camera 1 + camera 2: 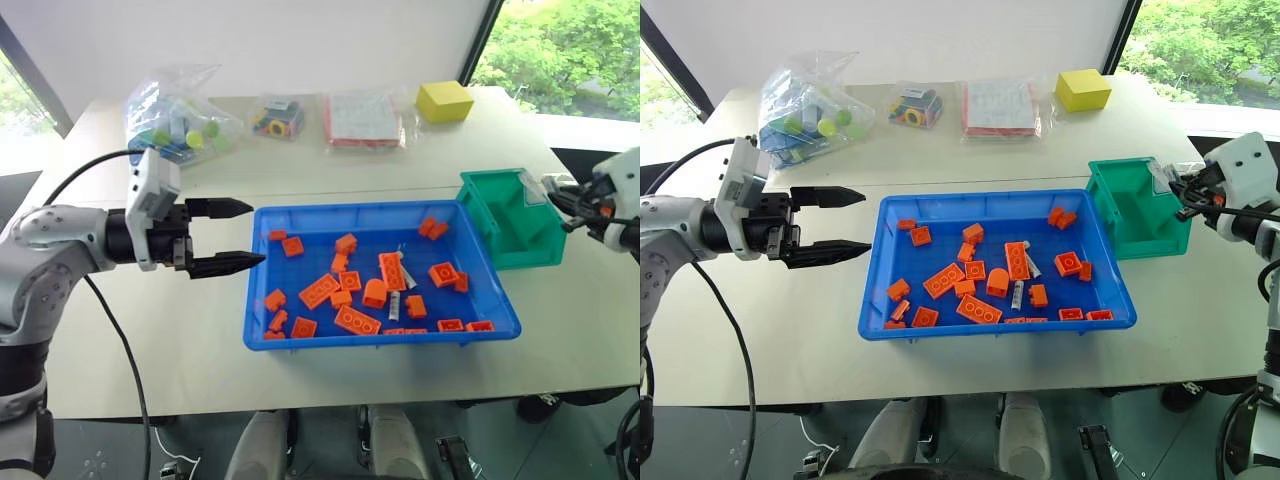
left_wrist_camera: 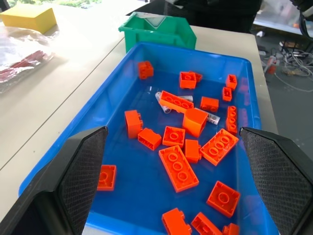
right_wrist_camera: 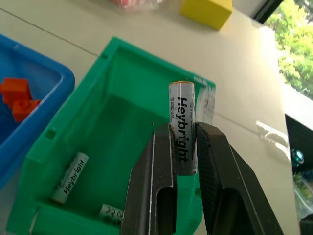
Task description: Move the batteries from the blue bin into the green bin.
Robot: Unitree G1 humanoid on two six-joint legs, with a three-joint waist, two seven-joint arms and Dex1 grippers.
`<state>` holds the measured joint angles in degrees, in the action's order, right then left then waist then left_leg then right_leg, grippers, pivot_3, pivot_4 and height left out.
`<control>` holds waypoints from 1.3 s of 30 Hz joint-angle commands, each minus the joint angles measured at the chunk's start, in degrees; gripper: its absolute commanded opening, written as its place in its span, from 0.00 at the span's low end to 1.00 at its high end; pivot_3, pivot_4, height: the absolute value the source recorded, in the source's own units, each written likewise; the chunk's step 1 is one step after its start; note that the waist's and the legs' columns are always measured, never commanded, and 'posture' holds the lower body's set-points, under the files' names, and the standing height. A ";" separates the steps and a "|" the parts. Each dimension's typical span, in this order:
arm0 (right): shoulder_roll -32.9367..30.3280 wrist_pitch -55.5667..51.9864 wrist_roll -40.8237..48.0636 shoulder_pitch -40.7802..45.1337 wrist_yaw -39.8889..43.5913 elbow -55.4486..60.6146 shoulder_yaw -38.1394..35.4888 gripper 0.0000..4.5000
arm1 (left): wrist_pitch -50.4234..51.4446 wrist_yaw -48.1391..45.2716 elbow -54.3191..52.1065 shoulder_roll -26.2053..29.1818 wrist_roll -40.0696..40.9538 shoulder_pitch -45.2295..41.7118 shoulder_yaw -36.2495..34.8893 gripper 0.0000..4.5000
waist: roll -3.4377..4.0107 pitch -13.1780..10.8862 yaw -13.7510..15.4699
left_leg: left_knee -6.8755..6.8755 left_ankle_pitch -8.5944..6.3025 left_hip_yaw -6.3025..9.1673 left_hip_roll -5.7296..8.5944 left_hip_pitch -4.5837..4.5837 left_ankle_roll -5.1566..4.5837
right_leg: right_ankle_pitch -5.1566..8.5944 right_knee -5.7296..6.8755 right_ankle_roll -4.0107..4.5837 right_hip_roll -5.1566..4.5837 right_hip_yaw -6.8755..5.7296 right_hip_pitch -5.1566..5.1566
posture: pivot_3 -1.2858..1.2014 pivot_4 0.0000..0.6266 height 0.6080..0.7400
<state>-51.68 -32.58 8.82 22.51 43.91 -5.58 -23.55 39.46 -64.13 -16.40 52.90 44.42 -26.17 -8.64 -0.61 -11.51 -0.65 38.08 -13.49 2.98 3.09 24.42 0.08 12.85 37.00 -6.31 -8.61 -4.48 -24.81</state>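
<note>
The blue bin (image 1: pixel 300 345) sits mid-table, strewn with orange bricks (image 1: pixel 318 290). Two silvery batteries (image 1: pixel 396 305) (image 1: pixel 408 273) lie among them near its middle. Against its far right corner stands the green bin (image 1: pixel 482 212). In the right wrist view my right gripper (image 3: pixel 183 132) hovers over the green bin (image 3: pixel 122 88), shut on an upright battery (image 3: pixel 182 115). Two more batteries (image 3: pixel 70 177) (image 3: pixel 111 212) lie on that bin's floor. My left gripper (image 1: pixel 252 234) is open and empty, pointing level at the blue bin's left wall from just outside it.
A yellow box (image 1: pixel 445 100) stands at the back right. Bags of toys (image 1: pixel 180 122) (image 1: pixel 278 117) and a red-and-white packet (image 1: pixel 362 118) line the table's far side. Bare tabletop lies left of the blue bin and behind it.
</note>
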 commanded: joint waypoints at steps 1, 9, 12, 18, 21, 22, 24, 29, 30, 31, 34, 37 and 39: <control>-0.13 1.87 1.60 0.04 -1.18 1.09 -1.46 0.45 | -0.97 -0.23 -0.74 -0.15 -0.26 -1.03 -0.51 1.00 | 0.00 0.00 0.01 | 0.00 0.00 0.01 0.00 0.00 0.00 | 0.00 0.00 0.00 0.00 0.00 0.00 | 0.52 0.24 0.64; -2.86 -1.21 6.41 0.04 2.17 4.73 -1.94 0.91 | -0.36 0.38 -2.09 0.28 0.40 0.31 -1.85 1.00 | 0.01 -0.01 0.07 | 0.00 0.00 0.07 0.00 0.02 -0.01 | 0.01 -0.01 -0.01 0.02 -0.01 0.02 | 0.52 0.24 0.64; -4.27 -8.49 12.65 -0.69 6.20 12.06 -1.44 0.91 | -0.08 0.49 -2.76 0.40 0.75 1.10 -2.08 1.00 | 0.01 -0.01 -0.02 | 0.00 -0.01 0.12 0.00 0.02 -0.02 | 0.01 0.00 -0.01 0.04 -0.01 0.01 | 0.52 0.24 0.64; -2.21 -33.36 26.18 -0.32 2.04 30.26 3.34 0.91 | -0.36 0.49 -3.21 0.03 0.41 1.43 -1.43 1.00 | -0.02 -0.01 0.10 | -0.01 -0.03 0.19 -0.03 0.02 -0.03 | 0.04 -0.03 -0.01 0.04 -0.02 0.03 | 0.52 0.24 0.64; 2.54 -38.86 28.56 -0.35 -3.29 35.60 5.62 0.91 | -0.20 0.76 -3.49 -0.31 0.55 1.31 -1.15 1.00 | -0.05 -0.01 0.24 | 0.00 -0.03 0.22 -0.01 0.05 -0.02 | 0.12 -0.08 0.13 0.02 -0.02 0.04 | 0.52 0.24 0.64; 4.74 -41.38 29.47 0.06 -5.19 36.65 5.83 0.96 | -0.03 0.91 -3.62 -0.39 0.70 1.21 -1.11 1.00 | -0.05 -0.01 0.30 | 0.00 -0.03 0.22 -0.01 0.06 -0.02 | 0.12 -0.09 0.13 0.01 -0.02 0.04 | 0.52 0.24 0.64; 8.48 -45.01 29.70 0.80 -9.21 37.85 6.85 0.96 | 0.24 1.13 -3.80 -0.51 0.94 1.09 -1.09 1.00 | -0.05 -0.01 0.44 | 0.00 -0.03 0.23 -0.01 0.07 -0.02 | 0.12 -0.11 0.13 0.02 -0.03 0.05 | 0.52 0.24 0.64; 17.07 -52.39 28.21 3.37 -17.45 36.63 8.74 0.96 | 0.55 1.34 -4.03 -0.67 1.12 1.04 -1.21 1.00 | -0.05 -0.01 1.18 | 0.00 -0.03 0.23 0.01 0.07 -0.02 | 0.11 -0.12 0.13 0.04 -0.05 0.03 | 0.52 0.24 0.64; 18.26 -52.85 27.95 3.70 -18.43 36.08 9.28 0.96 | 0.61 1.41 -4.04 -0.72 1.17 0.98 -1.23 1.00 | -0.05 -0.01 1.29 | 0.00 -0.03 0.24 0.01 0.07 -0.02 | 0.11 -0.12 0.13 0.05 -0.05 0.02 | 0.52 0.24 0.64; 19.05 -53.26 27.80 3.90 -19.12 35.78 9.57 0.96 | 0.71 1.55 -4.18 -0.77 1.25 0.98 -1.25 1.00 | -0.04 -0.02 1.31 | -0.01 -0.03 0.24 0.01 0.07 -0.02 | 0.11 -0.12 0.13 0.06 -0.05 0.03 | 0.52 0.24 0.64; 20.29 -52.88 26.73 4.51 -20.76 34.22 11.02 0.96 | 0.80 1.73 -4.29 -0.91 1.25 0.92 -1.29 1.00 | -0.05 -0.01 1.43 | -0.01 -0.03 0.24 0.04 0.08 -0.02 | 0.11 -0.12 0.12 0.05 -0.05 0.03 | 0.52 0.24 0.64; 20.50 -51.63 25.87 4.53 -21.57 32.40 12.31 0.96 | 1.25 2.14 -4.53 -1.04 1.49 0.57 -1.49 1.00 | -0.04 -0.01 1.35 | 0.00 -0.03 0.23 0.06 0.07 -0.03 | 0.10 -0.13 0.12 0.04 -0.06 0.05 | 0.52 0.24 0.64; 20.54 -51.09 25.51 4.28 -21.75 31.65 12.91 0.96 | 1.40 2.31 -4.53 -0.97 1.70 0.45 -1.66 1.00 | -0.04 -0.01 1.31 | -0.01 -0.03 0.24 0.06 0.07 -0.03 | 0.10 -0.12 0.10 0.05 -0.06 0.04 | 0.52 0.24 0.64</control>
<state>-31.37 -85.12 34.52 26.04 22.38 25.48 -10.42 40.94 -61.98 -19.24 51.72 45.21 -24.70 -8.65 -0.65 -11.52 0.66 38.08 -13.52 3.22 3.14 24.48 0.05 12.95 36.89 -6.22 -8.56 -4.54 -24.77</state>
